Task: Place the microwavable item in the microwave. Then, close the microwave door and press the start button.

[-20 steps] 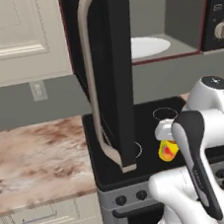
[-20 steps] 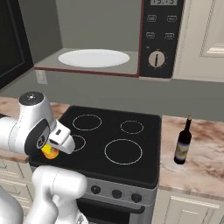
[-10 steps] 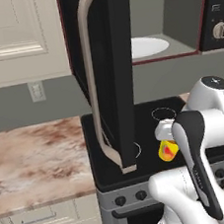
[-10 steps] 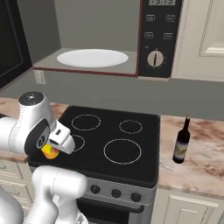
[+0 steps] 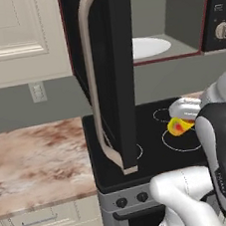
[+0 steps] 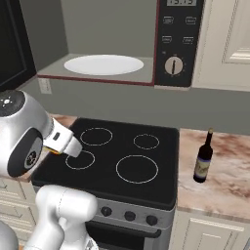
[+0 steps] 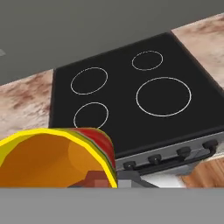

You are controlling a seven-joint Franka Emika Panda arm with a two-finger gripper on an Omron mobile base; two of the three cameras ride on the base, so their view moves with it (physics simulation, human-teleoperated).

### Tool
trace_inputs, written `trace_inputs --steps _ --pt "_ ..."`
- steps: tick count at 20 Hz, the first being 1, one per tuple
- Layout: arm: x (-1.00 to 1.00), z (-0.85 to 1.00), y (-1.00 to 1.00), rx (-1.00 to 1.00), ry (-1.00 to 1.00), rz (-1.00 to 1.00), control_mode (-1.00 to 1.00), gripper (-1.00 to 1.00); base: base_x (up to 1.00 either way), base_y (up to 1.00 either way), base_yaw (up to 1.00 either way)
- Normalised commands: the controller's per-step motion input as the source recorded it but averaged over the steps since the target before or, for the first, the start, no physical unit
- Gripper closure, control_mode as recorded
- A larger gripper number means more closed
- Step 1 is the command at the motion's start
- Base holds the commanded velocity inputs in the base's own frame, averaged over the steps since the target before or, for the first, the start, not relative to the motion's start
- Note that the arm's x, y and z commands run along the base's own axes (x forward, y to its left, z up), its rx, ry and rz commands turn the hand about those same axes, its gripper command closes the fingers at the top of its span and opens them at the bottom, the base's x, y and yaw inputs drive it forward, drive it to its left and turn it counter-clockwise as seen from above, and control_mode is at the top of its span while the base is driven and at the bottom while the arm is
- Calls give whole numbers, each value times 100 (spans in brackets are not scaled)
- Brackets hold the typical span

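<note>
While arm is bent low over stove (image 6: 132, 161), gripper (image 5: 182, 121) is clamped on yellow cup (image 5: 179, 126), held above front burners. Microwave door (image 5: 111, 70) is swung open, white plate (image 6: 103, 64) seen inside microwave (image 6: 178, 44).

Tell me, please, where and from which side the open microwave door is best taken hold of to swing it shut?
Grip the long beige bar handle on the microwave door, mid-length, coming from the counter side. The bar stands clear of the flat panel, leaving a gap for the pincer, and sits far from the hinge, probably giving good leverage.
</note>
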Motion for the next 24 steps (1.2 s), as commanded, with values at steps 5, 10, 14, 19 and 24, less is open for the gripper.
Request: trace_inputs --steps 5,10,14,19,24 --pt "0 97 -40 1 -15 -10 -100 100 0 0 0" --pt "1 90 -22 1 -12 -6 -100 100 0 0 0" --pt "11 81 -6 0 -16 -1 -100 100 0 0 0" --pt "59 46 0 3 -2 0 -100 100 0 0 0" --pt "93 4 0 2 0 -4 -100 100 0 0 0"
